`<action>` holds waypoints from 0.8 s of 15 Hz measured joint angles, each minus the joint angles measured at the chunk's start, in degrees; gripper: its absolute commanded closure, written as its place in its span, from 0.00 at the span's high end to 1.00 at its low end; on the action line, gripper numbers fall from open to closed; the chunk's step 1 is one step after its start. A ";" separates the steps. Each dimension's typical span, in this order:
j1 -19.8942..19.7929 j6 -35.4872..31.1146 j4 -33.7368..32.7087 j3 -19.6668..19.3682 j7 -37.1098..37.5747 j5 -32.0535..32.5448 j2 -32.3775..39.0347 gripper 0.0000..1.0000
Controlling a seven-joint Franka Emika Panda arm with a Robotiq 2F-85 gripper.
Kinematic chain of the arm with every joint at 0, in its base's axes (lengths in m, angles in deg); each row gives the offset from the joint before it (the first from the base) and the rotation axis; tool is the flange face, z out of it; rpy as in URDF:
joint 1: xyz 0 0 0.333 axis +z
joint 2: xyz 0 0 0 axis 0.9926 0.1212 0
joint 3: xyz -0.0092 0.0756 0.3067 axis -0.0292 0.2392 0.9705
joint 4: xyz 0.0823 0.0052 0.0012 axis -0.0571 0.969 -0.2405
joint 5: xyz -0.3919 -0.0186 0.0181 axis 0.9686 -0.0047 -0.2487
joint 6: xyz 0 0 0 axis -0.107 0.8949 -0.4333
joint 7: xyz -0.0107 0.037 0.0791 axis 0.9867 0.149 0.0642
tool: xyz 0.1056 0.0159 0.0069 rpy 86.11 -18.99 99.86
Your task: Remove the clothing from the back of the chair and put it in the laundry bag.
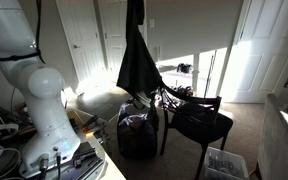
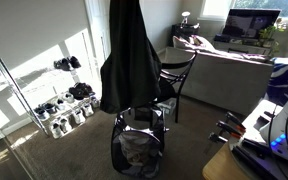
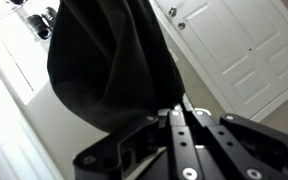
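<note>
Claw (image 3: 178, 114): black, entering the wrist view from the bottom edge, closed tight on a top fold of the clothing (image 3: 104, 60). Clothing (image 1: 134, 55): large, black, limp; suspended from the claw and draped straight down beneath it, narrow at the top and widening toward the hem, clear of the chair (image 1: 204, 125). Same clothing (image 2: 129, 60) in an exterior view, lower edge close over the bag's mouth, contact there not discernible. Laundry bag (image 1: 136, 135): dark, squat, round, soft-sided, on the carpet directly below the claw and the hanging garment; mouth open upward, visible again in an exterior view (image 2: 137, 148). Chair (image 2: 182, 72): dark wood, open back, flat seat, nothing draped on it, standing just beside the bag, below the claw and off to one side. White robot arm (image 1: 39, 85): near the camera, well to the side of the claw. Clear plastic bin (image 1: 224, 162): on the floor beside the chair, far below the claw. Shoe rack (image 2: 64, 100): against the wall, low, away from the claw. White panelled door (image 3: 234, 50): behind the garment in the wrist view.
</note>
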 measured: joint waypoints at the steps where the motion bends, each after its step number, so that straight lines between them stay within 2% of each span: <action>1: 0.52 0.90 0.02 -0.03 -2.62 -3.30 -0.27 0.05; 6: 0.52 3.95 0.81 -2.28 -7.50 -12.43 -1.13 0.05; 12: 0.68 7.72 1.00 -2.91 -9.25 -13.06 -1.12 0.05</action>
